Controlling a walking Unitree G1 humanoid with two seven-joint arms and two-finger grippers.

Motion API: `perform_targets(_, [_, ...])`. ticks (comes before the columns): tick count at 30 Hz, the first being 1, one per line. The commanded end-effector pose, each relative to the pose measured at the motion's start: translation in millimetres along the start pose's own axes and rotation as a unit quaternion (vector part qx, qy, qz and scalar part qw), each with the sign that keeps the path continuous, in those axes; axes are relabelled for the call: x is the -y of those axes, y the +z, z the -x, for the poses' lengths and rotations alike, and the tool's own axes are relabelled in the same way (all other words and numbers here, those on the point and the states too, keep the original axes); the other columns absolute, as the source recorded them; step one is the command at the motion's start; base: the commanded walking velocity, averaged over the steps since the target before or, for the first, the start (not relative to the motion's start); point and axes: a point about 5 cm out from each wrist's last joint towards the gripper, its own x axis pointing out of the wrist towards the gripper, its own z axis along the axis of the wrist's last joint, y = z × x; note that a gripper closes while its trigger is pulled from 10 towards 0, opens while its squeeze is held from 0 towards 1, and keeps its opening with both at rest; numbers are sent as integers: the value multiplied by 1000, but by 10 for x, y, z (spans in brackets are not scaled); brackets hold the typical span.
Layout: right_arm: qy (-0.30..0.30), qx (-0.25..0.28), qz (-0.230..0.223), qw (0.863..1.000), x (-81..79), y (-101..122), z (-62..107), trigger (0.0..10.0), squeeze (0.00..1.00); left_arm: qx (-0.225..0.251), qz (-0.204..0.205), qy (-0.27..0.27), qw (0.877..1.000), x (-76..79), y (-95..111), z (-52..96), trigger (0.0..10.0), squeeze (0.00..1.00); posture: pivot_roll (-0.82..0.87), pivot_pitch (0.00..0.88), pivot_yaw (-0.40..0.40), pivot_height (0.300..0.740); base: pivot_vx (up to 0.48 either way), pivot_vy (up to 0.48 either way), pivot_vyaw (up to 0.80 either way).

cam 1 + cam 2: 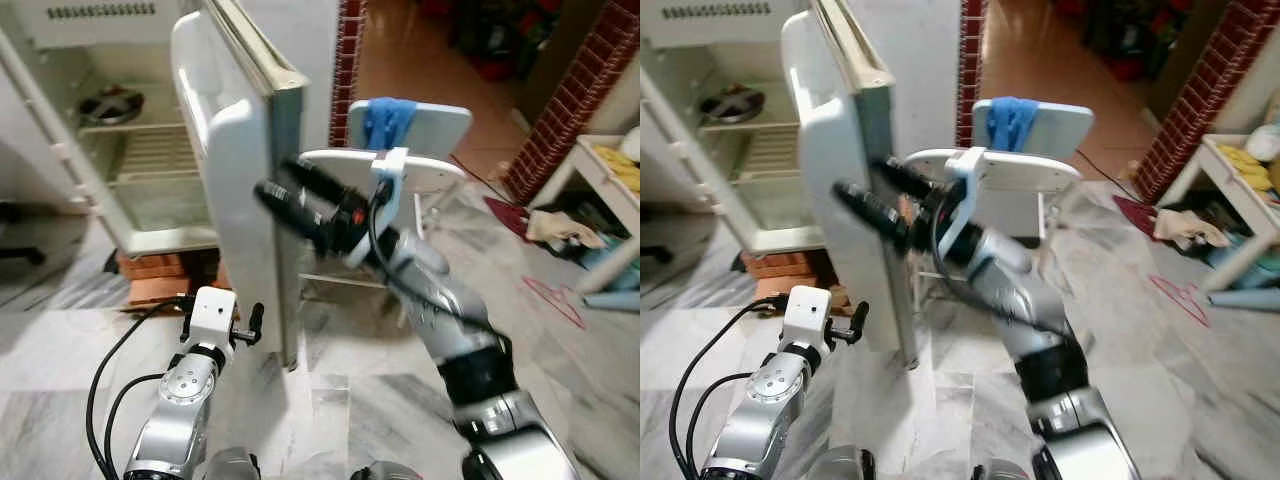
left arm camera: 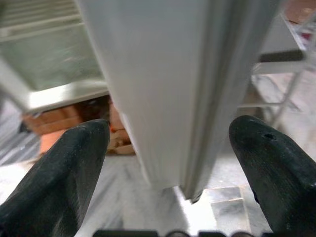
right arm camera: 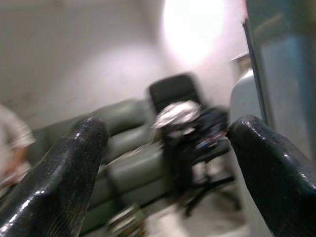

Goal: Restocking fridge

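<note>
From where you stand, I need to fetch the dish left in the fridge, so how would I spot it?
Look into the open fridge, past its white door standing ajar. On the upper wire shelf sits a dark round dish. The shelf and glass tray below it look bare.

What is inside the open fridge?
A dark pan sits on the upper shelf of the fridge; the wire shelf below looks bare. The open door hides the right side of the interior.
</note>
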Motion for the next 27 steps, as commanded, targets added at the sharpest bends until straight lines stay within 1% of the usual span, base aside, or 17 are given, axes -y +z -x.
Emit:
perform_targets(1, [-16, -12, 2, 1000, 34, 3, 130, 10000, 0, 0, -7, 0, 1000, -6, 3, -3, 10000, 0, 66, 0, -34, 740, 0, 0, 0])
perform_targets(3, [-36, -27, 4, 999, 58, -32, 228, 10000, 0, 1, -7, 0, 1000, -11, 3, 0, 10000, 0, 61, 0, -32, 740, 0, 0, 0])
perform_targets(4, [-59, -52, 16, 997, 73, -87, 345, 10000, 0, 1, -5, 3, 1000, -33, 1, 3, 10000, 0, 57, 0, -31, 740, 0, 0, 0])
perform_targets(5, [-59, -52, 16, 997, 73, -87, 345, 10000, 0, 1, -5, 3, 1000, -33, 1, 3, 10000, 0, 57, 0, -31, 740, 0, 0, 0])
perform_targets(7, [-108, -75, 39, 991, 136, -175, 461, 10000, 0, 9, 1, 12, 1000, -68, 18, 1, 10000, 0, 57, 0, -31, 740, 0, 0, 0])
perform_targets(8, [-108, -75, 39, 991, 136, -175, 461, 10000, 0, 9, 1, 12, 1000, -68, 18, 1, 10000, 0, 57, 0, -31, 740, 0, 0, 0])
perform_targets(9, [-144, -85, 57, 984, 177, -218, 516, 10000, 0, 15, 3, 16, 1000, -84, 33, -2, 10000, 0, 52, 0, -30, 740, 0, 0, 0])
perform_targets(10, [-165, -87, 67, 980, 204, -233, 533, 10000, 0, 19, 10, 19, 1000, -91, 47, -4, 10000, 0, 51, 0, -30, 740, 0, 0, 0])
perform_targets(11, [-165, -87, 67, 980, 204, -233, 533, 10000, 0, 19, 10, 19, 1000, -91, 47, -4, 10000, 0, 51, 0, -30, 740, 0, 0, 0])
perform_targets(12, [-237, -79, 101, 963, 296, -236, 578, 10000, 0, 27, 25, 26, 999, -101, 79, -7, 10000, 0, 49, 0, -31, 740, 0, 0, 0])
perform_targets(13, [-273, -74, 110, 953, 335, -233, 601, 10000, 0, 33, 28, 27, 999, -103, 94, -6, 10000, 0, 48, 0, -31, 740, 0, 0, 0])
perform_targets(14, [-304, -65, 113, 944, 365, -225, 624, 10000, 0, 37, 30, 28, 998, -103, 105, -5, 10000, 0, 47, 0, -31, 740, 0, 349, 0])
perform_targets(16, [-341, -55, 120, 931, 389, -212, 663, 10000, 0, 43, 33, 28, 998, -100, 121, -4, 10000, 0, 46, 0, -31, 740, 0, 414, 0])
perform_targets(18, [-364, -56, 135, 920, 400, -216, 696, 10000, 0, 49, 34, 29, 998, -103, 137, -5, 10000, 0, 42, 0, -29, 740, 0, 480, 0])
perform_targets(19, [-383, -55, 129, 913, 406, -243, 735, 10000, 0, 53, 34, 30, 998, -103, 155, -8, 10000, 0, 38, 0, -26, 740, 0, 480, 0])
perform_targets(23, [-410, -57, 136, 900, 407, -293, 799, 10000, 0, 63, 31, 28, 997, -105, 189, -16, 10000, 0, 35, 0, -26, 740, 0, 476, 0])
perform_targets(27, [-438, -59, 149, 884, 417, -337, 881, 10000, 0, 87, 32, 43, 995, -157, 256, -10, 10000, 0, 35, 0, -26, 740, 0, 476, 0])
